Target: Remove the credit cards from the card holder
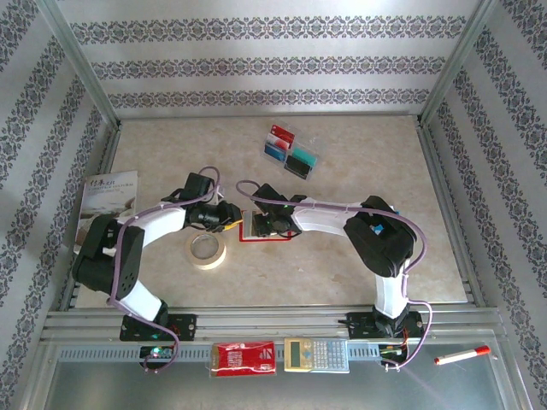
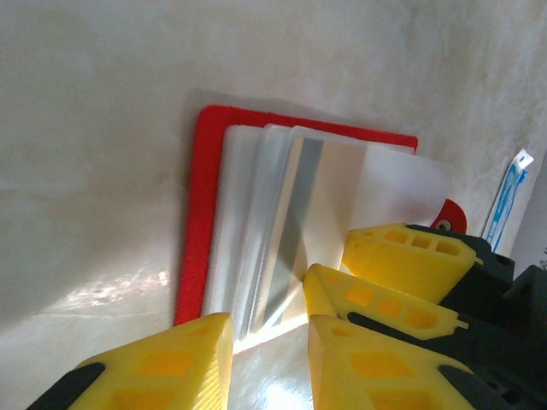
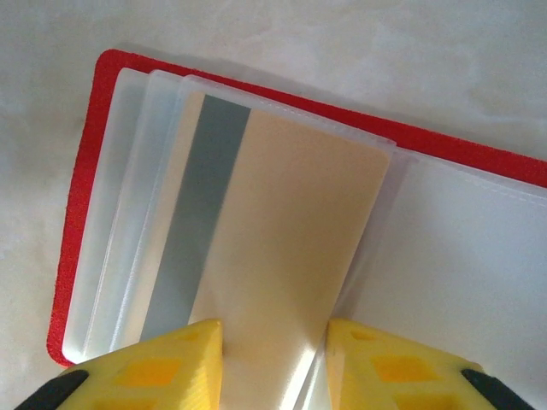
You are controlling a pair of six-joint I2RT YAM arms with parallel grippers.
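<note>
Toward the near short end of the tan card [image 3: 282, 239], the right jaws straddle one long edge. A gap shows, can't tell if they bite yet. The card is back up, grey stripe showing, with its far end tucked in the clear pockets [image 3: 128, 213] of the card holder [image 3: 73, 256]. The holder lies open on the counter [image 1: 342, 273] between both arms.

The card's long axis runs front to back, across the direction of the right arm [image 1: 376, 235]. That arm is nearer the card.

Left jaws are at the holder's opposite edge over the clear pockets, partly apart. Can't tell if they press on it to brace it or not. Three loose cards [image 1: 291, 152] lie already out, bunched together at the counter's far side.
</note>
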